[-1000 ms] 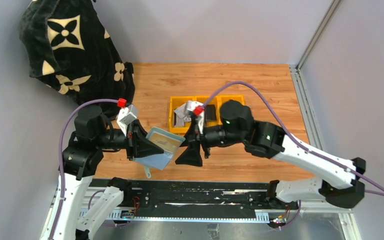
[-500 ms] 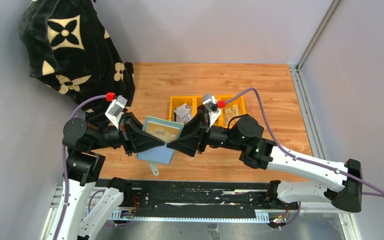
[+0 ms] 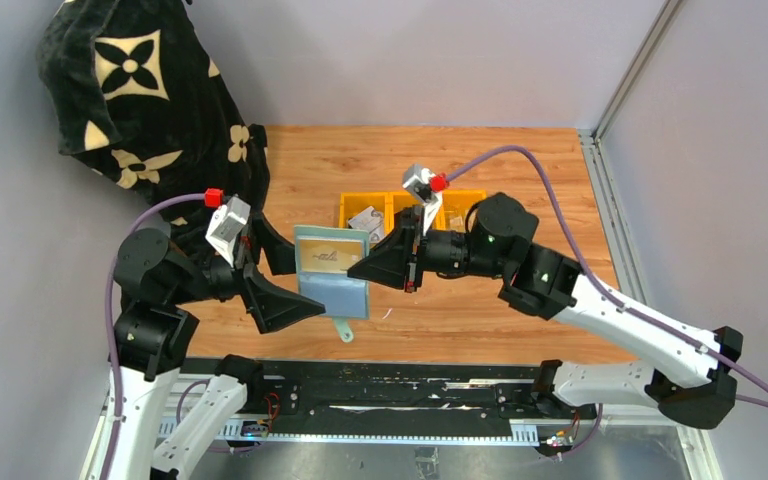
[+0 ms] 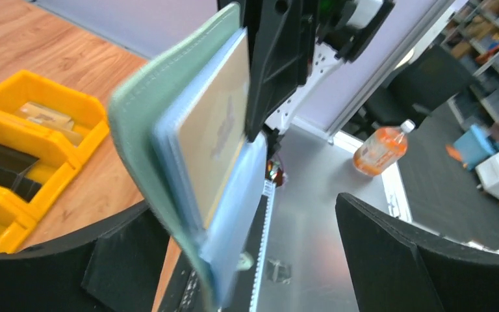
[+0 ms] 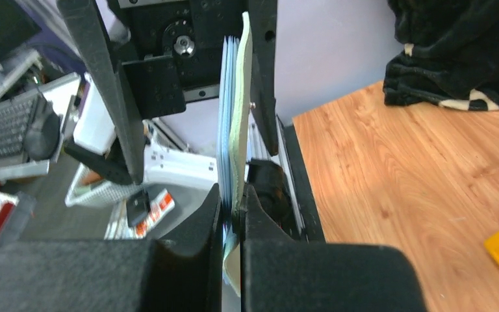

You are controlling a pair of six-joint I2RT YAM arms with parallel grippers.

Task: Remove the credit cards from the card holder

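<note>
The card holder (image 3: 332, 285) hangs above the table's near edge, pale green outside with grey-blue pockets, its closure tab dangling below. A tan credit card (image 3: 323, 257) sits in its upper pocket, face toward the camera. My right gripper (image 3: 368, 270) is shut on the holder's right edge; in the right wrist view the card holder (image 5: 238, 110) stands edge-on between that gripper's (image 5: 232, 208) pinched fingers. My left gripper (image 3: 285, 281) is open wide at the holder's left side. In the left wrist view the card holder (image 4: 162, 149) with its credit card (image 4: 221, 127) passes close to that gripper's (image 4: 253, 260) left finger.
A yellow divided tray (image 3: 344, 215) holding small items sits on the wooden table behind the holder. A black cloth with cream flower shapes (image 3: 140, 90) is heaped at the back left. Grey walls close in the table, with a metal rail along the right side.
My left gripper has let go of the holder and opened wide. My right gripper has shut on the holder's right edge, and the holder now stands squarer, shifted slightly right.
</note>
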